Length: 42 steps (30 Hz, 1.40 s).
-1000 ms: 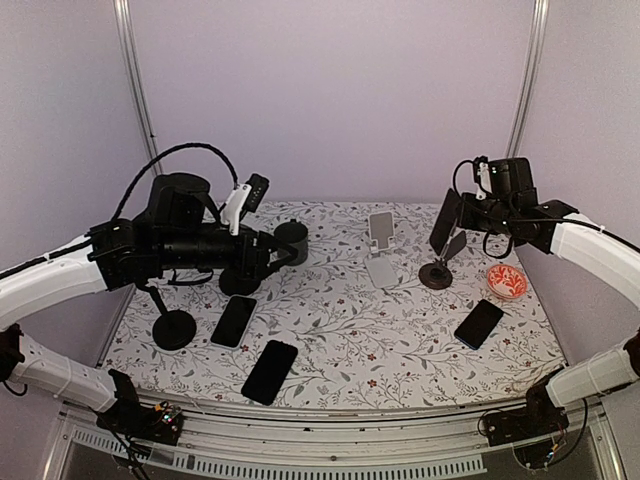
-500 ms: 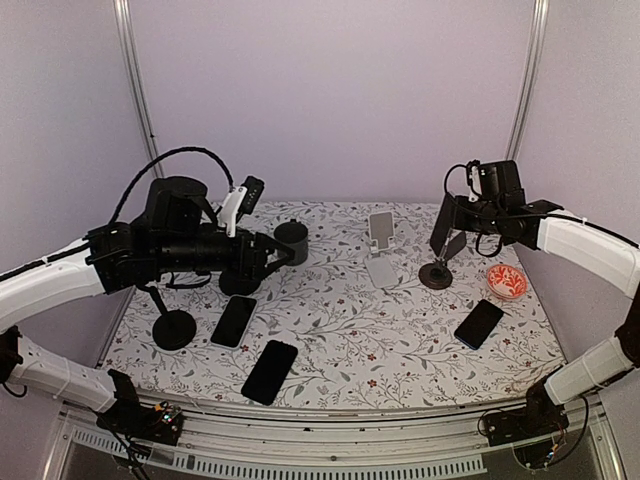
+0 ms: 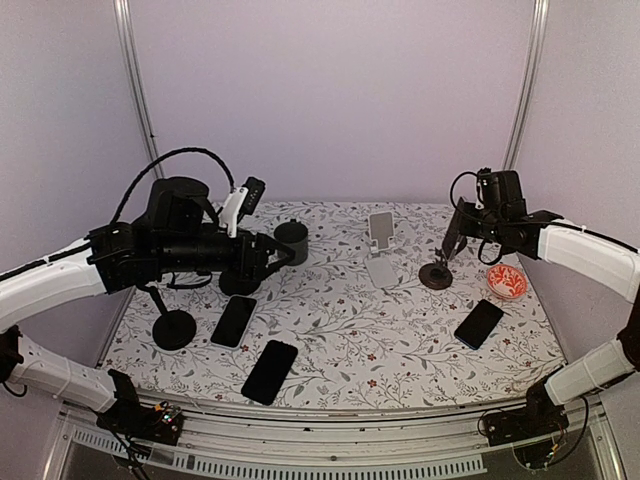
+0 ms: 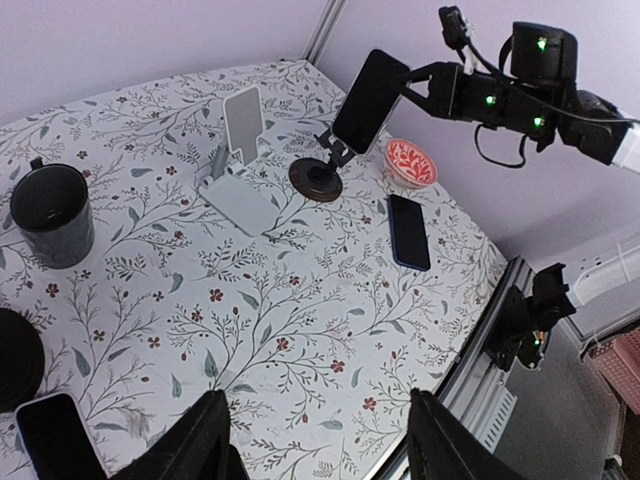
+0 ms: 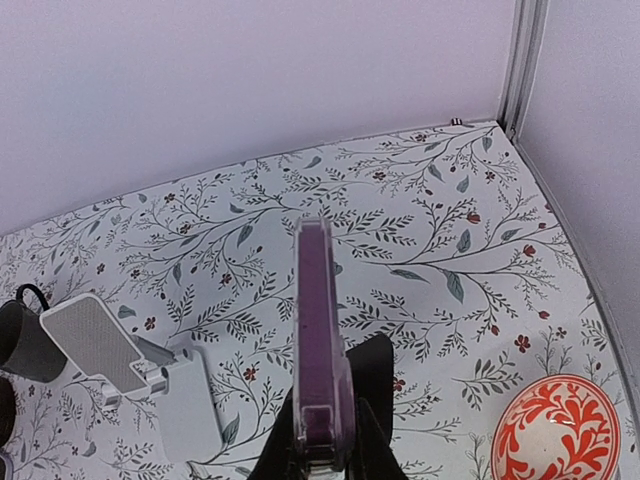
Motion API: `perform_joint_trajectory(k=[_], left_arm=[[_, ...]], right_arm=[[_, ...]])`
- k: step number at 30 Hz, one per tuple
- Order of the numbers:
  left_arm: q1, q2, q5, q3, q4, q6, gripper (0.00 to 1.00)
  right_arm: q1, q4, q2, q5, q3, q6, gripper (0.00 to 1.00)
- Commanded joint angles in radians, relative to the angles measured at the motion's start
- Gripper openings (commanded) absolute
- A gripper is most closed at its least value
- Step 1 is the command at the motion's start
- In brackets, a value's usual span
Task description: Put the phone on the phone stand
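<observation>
While my right end effector [image 3: 460,225] is clamped on the upright phone [image 4: 370,88], its lower edge meets the cradle of the black phone stand [image 4: 316,178], far right of the bench [image 3: 400,340] | seated or not: cannot tell | left end effector [image 3: 283,253]: fingers apart, holding nothing, over the bench's left side

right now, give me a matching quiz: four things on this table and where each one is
Things:
1 black mug
2 red patterned bowl
3 white stand
4 purple-edged phone

Places:
a held in the right gripper
b centre back
c right side, beside a flat phone
d back left

Pairs: 1-d, 2-c, 3-b, 4-a
</observation>
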<state>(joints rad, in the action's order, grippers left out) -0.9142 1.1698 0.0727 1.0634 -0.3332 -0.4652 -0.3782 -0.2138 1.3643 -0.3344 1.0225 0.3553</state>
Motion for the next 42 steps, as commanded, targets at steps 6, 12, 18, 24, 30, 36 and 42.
perform_joint_trajectory(k=[6, 12, 18, 24, 30, 36, 42], left_arm=[[-0.01, 0.021, 0.009, 0.027, -0.003, 0.0, 0.61], [-0.009, 0.027, 0.011, 0.028, -0.003, 0.003, 0.61], [-0.01, 0.033, 0.007, 0.032, -0.007, 0.014, 0.61], [-0.01, 0.041, 0.006, 0.033, -0.008, 0.025, 0.61], [-0.009, 0.051, 0.01, 0.041, -0.011, 0.037, 0.61], [-0.01, 0.061, 0.008, 0.053, -0.02, 0.051, 0.62], [-0.009, 0.064, 0.007, 0.054, -0.024, 0.053, 0.62]], right_arm=[[0.005, 0.139, -0.012, -0.071, -0.029, 0.041, 0.0], [0.005, 0.146, 0.002, -0.061, -0.034, 0.062, 0.0], [0.004, 0.146, 0.02, -0.049, -0.039, 0.078, 0.0], [0.003, 0.148, 0.037, -0.04, -0.041, 0.087, 0.0], [-0.001, 0.149, 0.059, -0.04, -0.041, 0.092, 0.0], [-0.018, 0.152, 0.077, -0.062, -0.038, 0.095, 0.0], [-0.044, 0.142, 0.097, -0.093, -0.03, 0.104, 0.0]])
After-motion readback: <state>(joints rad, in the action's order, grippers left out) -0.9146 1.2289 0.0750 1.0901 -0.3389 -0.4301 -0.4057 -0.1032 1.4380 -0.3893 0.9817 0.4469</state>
